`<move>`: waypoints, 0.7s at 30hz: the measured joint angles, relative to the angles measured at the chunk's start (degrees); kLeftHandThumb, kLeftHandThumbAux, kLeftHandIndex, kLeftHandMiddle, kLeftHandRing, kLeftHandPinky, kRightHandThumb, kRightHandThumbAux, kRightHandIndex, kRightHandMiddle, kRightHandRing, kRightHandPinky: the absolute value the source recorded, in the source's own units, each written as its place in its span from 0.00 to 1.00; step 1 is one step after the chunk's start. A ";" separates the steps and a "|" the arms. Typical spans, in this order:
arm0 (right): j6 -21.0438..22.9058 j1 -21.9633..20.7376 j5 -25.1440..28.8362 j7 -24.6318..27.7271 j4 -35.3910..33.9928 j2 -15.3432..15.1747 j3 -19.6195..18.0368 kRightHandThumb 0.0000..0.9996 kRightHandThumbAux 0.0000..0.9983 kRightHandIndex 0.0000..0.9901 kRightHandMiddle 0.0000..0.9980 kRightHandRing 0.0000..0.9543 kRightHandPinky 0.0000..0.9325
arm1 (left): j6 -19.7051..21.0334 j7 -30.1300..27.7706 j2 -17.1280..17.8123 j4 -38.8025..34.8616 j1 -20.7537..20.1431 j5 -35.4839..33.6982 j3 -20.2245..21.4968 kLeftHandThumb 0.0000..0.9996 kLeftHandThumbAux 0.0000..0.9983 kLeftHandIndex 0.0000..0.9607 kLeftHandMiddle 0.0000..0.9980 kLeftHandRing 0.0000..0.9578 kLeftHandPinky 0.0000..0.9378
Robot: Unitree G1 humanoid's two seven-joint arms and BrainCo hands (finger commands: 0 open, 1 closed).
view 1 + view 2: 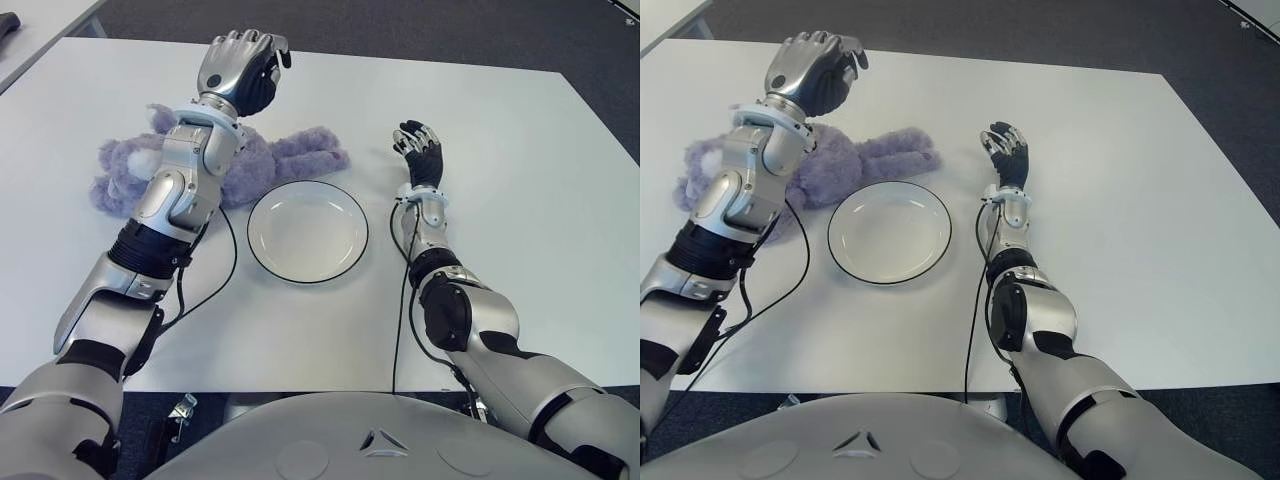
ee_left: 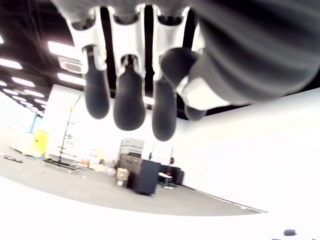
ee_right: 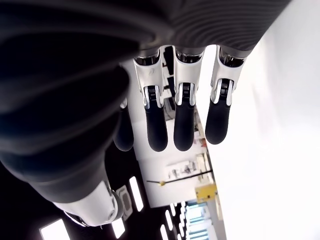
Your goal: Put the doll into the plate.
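Both hands held nothing: left hand [image 1: 240, 70] hovered loosely curled above the doll [image 1: 262, 160], which lay just beside the empty plate [image 1: 345, 262], ungrasped; right hand [image 1: 419, 152] idled open right of the plate

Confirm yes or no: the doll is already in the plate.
No. The purple doll lies on the table beside the plate, whose inside is bare; the left hand holds nothing.

Two head eyes look down at one table [image 1: 520, 150]; wrist cameras sit close under their fingers [image 2: 129, 95].
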 measured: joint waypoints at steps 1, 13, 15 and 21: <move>0.00 0.00 0.00 -0.02 0.00 0.01 0.09 0.27 0.83 0.29 0.29 0.28 0.31 | -0.11 -0.12 -0.03 -0.25 -0.01 0.00 0.00 0.85 0.67 0.42 0.52 0.78 0.58; 0.00 0.00 -0.01 -0.10 0.00 0.10 0.58 0.29 0.82 0.29 0.28 0.28 0.33 | -3.08 -0.29 1.53 -2.72 0.30 0.88 0.08 0.78 0.67 0.44 0.69 0.83 0.82; 0.00 0.00 -0.01 -0.11 0.00 0.10 0.61 0.28 0.82 0.29 0.28 0.29 0.33 | -3.54 -0.29 2.46 -3.20 0.50 1.50 0.14 0.71 0.68 0.45 0.77 0.79 0.77; 0.00 0.00 0.00 -0.12 0.00 0.12 0.71 0.30 0.81 0.30 0.28 0.28 0.33 | -4.70 -1.04 6.21 -4.08 1.18 5.36 0.05 0.42 0.34 0.15 0.55 0.56 0.52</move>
